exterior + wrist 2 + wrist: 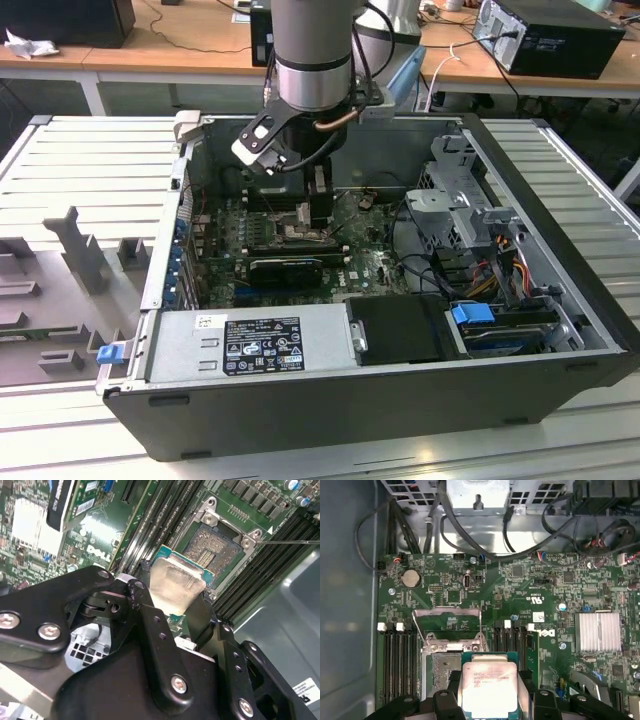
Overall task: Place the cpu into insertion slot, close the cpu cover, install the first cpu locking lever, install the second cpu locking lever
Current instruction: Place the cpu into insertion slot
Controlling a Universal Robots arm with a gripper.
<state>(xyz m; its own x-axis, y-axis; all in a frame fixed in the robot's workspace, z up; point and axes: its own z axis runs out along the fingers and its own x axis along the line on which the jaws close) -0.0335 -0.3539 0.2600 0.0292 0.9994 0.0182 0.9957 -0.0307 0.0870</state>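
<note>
1. The black two-fingered gripper (176, 605) is pinching the cpu, a small flat square chip with a pale silvery lid (177, 586). A finger (150, 627) presses on each of two opposite edges.
2. The insertion slot, a square socket with a dark contact field and grey metal surround (444, 667), lies directly beyond the chip. In the first wrist view the chip overlaps part of it, and a strip of bare contacts shows beside it. I judge the chip held above the socket and offset to one side, not seated.
3. The chip is square, so there is no long axis to align. Its edges run roughly parallel to the socket's.
4. The cpu cover, a thin grey metal frame with a square window (447, 612), stands swung open at the socket's far edge.
5. The surface is a green motherboard (520, 595), with black memory slots (400, 660) flanking the socket.
6. In the exterior view a long black graphics card (285, 270) lies near the socket, all inside an open dark grey computer case (350, 410) on a slatted grey table (80, 150).
</note>
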